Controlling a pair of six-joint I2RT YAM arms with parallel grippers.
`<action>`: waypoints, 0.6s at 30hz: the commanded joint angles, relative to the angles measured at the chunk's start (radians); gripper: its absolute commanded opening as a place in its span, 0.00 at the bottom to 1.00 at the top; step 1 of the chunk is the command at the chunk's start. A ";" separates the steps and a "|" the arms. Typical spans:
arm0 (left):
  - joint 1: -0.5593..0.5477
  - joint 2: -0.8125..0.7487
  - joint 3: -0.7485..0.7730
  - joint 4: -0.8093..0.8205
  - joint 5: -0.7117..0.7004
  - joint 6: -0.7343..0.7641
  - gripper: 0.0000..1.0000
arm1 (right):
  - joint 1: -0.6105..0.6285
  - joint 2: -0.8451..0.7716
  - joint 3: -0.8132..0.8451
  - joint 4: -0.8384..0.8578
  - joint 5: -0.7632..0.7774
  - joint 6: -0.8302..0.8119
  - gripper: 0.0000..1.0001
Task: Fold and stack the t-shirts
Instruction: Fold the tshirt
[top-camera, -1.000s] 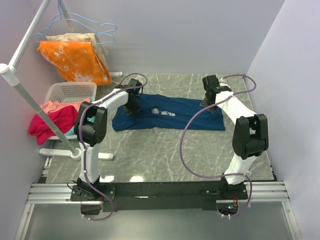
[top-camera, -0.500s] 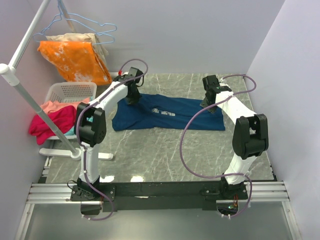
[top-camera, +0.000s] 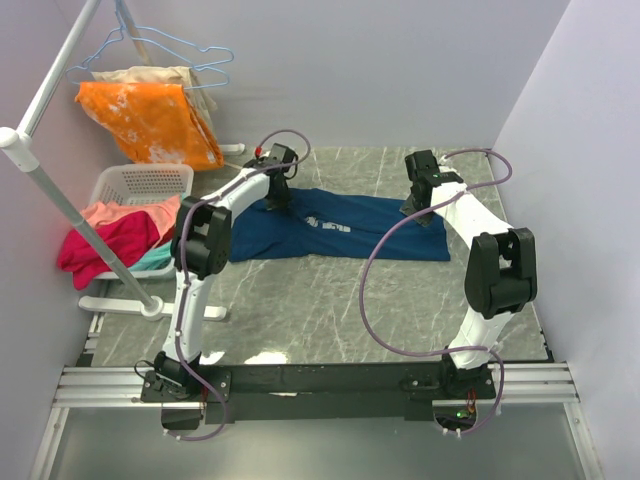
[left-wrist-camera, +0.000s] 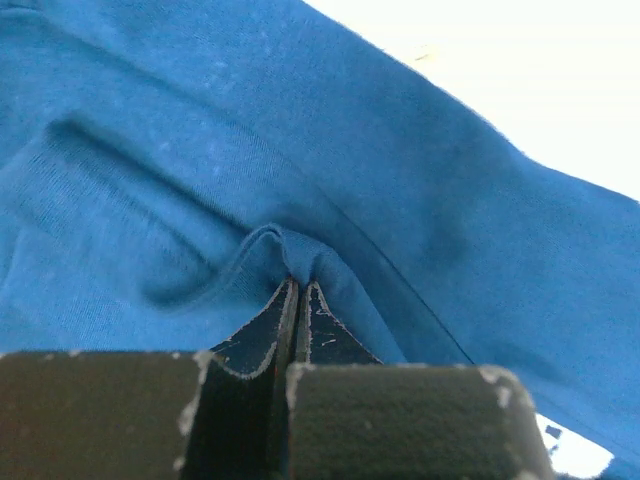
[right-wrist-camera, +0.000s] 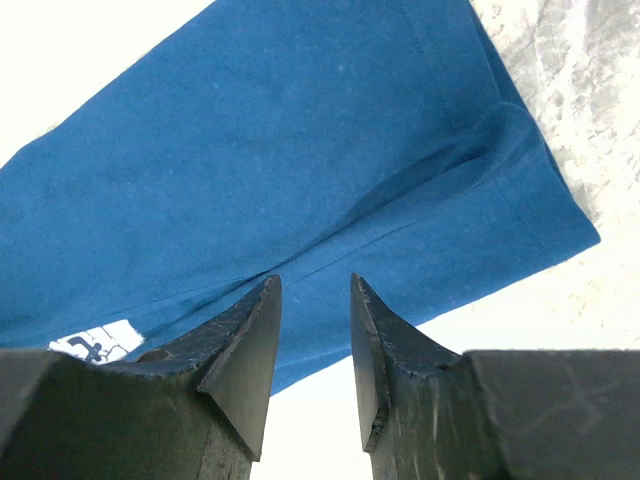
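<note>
One navy blue t-shirt (top-camera: 370, 225) lies spread across the far middle of the marble table, its pale chest print (top-camera: 328, 224) facing up. My left gripper (top-camera: 281, 196) sits at the shirt's far left part. In the left wrist view it (left-wrist-camera: 298, 282) is shut on a pinched ridge of the blue cloth (left-wrist-camera: 420, 190). My right gripper (top-camera: 419, 204) hovers over the shirt's right end. In the right wrist view its jaws (right-wrist-camera: 315, 285) stand open with nothing between them, above the shirt (right-wrist-camera: 300, 150) near its hem, and a corner of the print (right-wrist-camera: 95, 343) shows.
A white laundry basket (top-camera: 128, 181) holding red and pink clothes (top-camera: 100, 238) stands on the table's left side. An orange garment (top-camera: 150, 120) hangs on a rack with a white pole (top-camera: 55, 195). Walls close in behind and at the right.
My left gripper has moved back and slightly rightward along the shirt's far left part. The right arm has not moved.
</note>
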 joint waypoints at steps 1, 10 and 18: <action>-0.008 -0.054 -0.045 0.151 0.023 0.074 0.01 | -0.002 -0.005 0.009 0.002 -0.001 -0.007 0.41; -0.033 -0.008 0.058 0.156 -0.003 0.144 0.01 | 0.012 -0.001 -0.001 -0.002 -0.004 -0.006 0.41; -0.051 0.004 0.035 0.169 -0.040 0.155 0.54 | 0.016 -0.010 -0.019 0.006 -0.013 -0.012 0.41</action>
